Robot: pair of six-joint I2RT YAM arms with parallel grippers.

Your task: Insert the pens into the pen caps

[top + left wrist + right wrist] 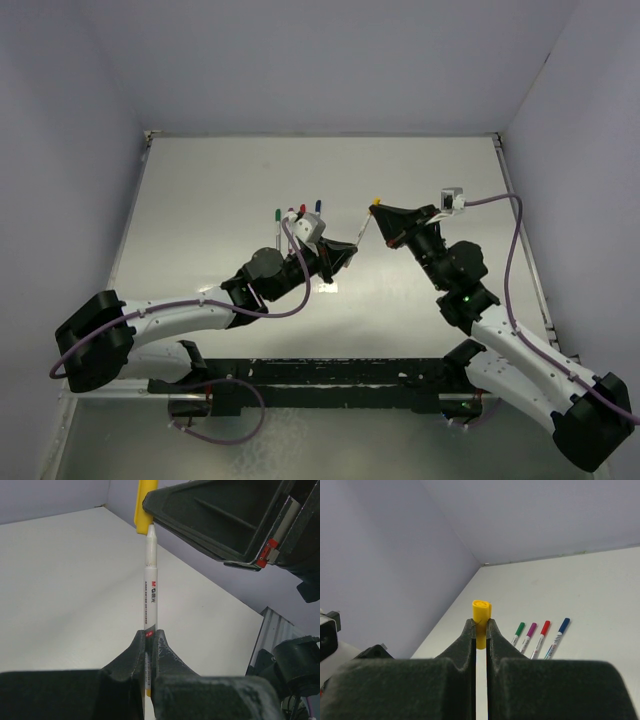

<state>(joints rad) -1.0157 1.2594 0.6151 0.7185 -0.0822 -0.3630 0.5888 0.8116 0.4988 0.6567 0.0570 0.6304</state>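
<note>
Top external view: left gripper (350, 248) and right gripper (384, 211) meet tip to tip, with one pen (365, 225) bridging them and the yellow cap (376, 201) at its far end. Four capped pens (291, 214) lie just beyond the left arm.

Left wrist view: the jaws are clamped tight on the pen's barrel. Its long axis points straight ahead and the nib is at the cap's mouth, possibly slightly off-centre. The barrel reads "M&G"; the smaller print is illegible.

Right wrist view: the jaws are pinched shut on the yellow cap. Seating is judged to need a push along the pen's axis.

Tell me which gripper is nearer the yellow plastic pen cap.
Right. The right gripper is shut on the yellow cap; the left gripper holds the white stick pen by its rear, clear of the cap.
</note>
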